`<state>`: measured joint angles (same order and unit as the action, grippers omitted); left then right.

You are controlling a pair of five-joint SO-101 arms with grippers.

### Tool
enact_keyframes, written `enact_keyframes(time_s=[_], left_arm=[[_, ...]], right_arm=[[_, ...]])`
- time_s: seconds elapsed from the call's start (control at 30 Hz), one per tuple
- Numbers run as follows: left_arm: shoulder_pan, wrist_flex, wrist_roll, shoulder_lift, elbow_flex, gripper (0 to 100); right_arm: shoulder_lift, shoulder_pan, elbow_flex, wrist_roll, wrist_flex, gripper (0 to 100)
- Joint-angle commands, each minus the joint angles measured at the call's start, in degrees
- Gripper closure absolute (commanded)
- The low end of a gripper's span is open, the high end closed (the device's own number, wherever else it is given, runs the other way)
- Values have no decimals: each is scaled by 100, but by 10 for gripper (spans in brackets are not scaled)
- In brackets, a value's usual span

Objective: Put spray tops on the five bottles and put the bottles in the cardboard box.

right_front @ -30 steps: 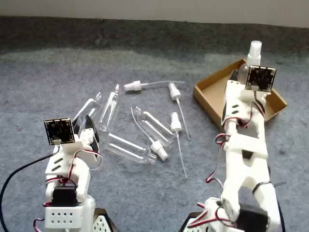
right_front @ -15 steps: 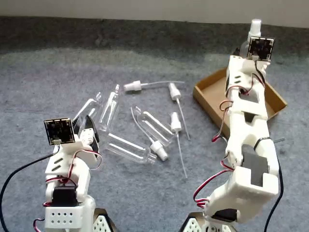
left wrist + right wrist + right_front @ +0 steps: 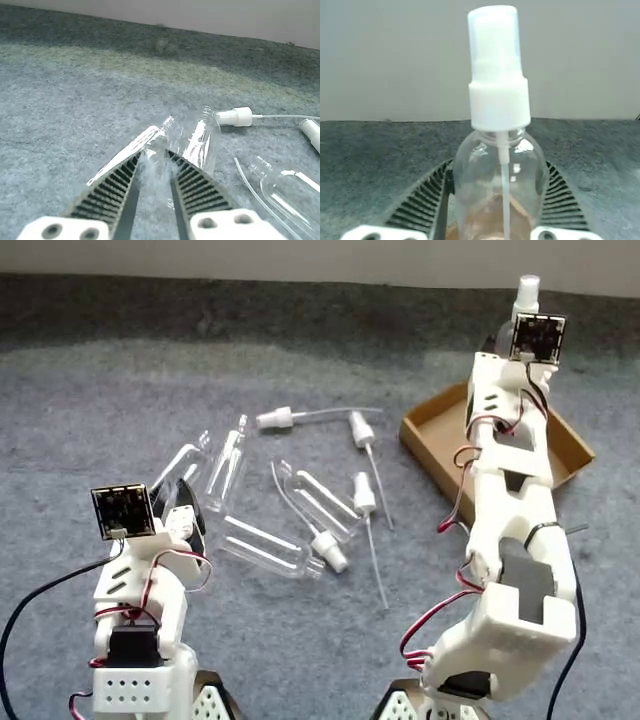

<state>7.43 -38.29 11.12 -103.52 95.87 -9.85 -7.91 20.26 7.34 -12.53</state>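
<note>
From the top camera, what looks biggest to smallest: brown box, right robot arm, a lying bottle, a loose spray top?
1. Right arm, nearer the camera.
2. Box, partly hidden.
3. Lying bottle.
4. Spray top, as long with its tube but thinner.

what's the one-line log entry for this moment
right gripper: shut on capped bottle, upright, near box | left gripper: shut, by uncapped bottle | carpet: four bottles uncapped, tops loose

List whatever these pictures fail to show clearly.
- High view: the right arm covers much of the brown cardboard box, so its contents stay unknown.
- Right wrist view: the frame edge cuts off the base of the clear bottle with white spray top, held by the right gripper.
</note>
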Motion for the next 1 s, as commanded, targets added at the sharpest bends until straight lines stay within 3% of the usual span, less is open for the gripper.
enact_keyframes(time_s=[0.0,0.13,0.4,0.97], left_arm=[[31,-9,-62,-84,119,976],[31,-9,-62,-84,119,976],[31,-9,-62,-84,119,976],[31,-9,-62,-84,119,976]], right_arm=[[92,189,-365,0,-180,837],[-207,224,-462,0,-268,837],[-1385,136,-954,26,-2378,839],[-2492,-321,-998,-9,-2501,839]])
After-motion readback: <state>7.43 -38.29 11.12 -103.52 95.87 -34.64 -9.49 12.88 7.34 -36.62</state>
